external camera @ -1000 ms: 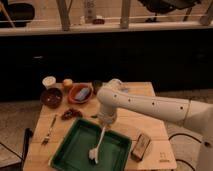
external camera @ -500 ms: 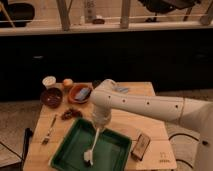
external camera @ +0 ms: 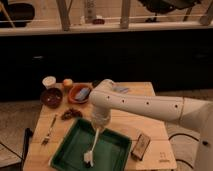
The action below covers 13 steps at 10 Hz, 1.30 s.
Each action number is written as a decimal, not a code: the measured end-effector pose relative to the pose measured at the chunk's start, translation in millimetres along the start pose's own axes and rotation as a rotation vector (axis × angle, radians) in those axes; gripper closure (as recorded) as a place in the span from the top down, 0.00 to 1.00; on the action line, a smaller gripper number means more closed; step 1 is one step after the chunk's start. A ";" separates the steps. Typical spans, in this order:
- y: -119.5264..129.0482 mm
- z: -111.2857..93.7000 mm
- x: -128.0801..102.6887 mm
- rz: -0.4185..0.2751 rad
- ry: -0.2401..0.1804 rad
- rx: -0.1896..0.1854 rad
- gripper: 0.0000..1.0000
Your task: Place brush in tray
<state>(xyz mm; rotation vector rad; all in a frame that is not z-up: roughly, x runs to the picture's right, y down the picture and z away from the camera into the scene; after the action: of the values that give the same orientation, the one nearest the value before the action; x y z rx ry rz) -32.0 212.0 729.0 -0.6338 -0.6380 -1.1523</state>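
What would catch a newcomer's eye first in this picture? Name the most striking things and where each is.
The big white arm sweeps in from the right across the wooden table, its claw hanging over the green tray at the front edge. Below the claw the slim white brush slants down, its head low in the tray. Some bowls cluster at the back left.

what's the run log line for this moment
tool: over tray, at top of brush handle | brush: near upright, head down inside tray rim | contact with tray floor: unclear
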 end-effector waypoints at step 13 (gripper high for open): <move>5.7 0.1 -8.4 0.001 -0.017 -0.001 0.80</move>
<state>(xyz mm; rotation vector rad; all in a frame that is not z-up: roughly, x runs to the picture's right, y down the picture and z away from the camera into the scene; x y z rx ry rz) -28.9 218.9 722.1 -0.6459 -0.6518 -1.1478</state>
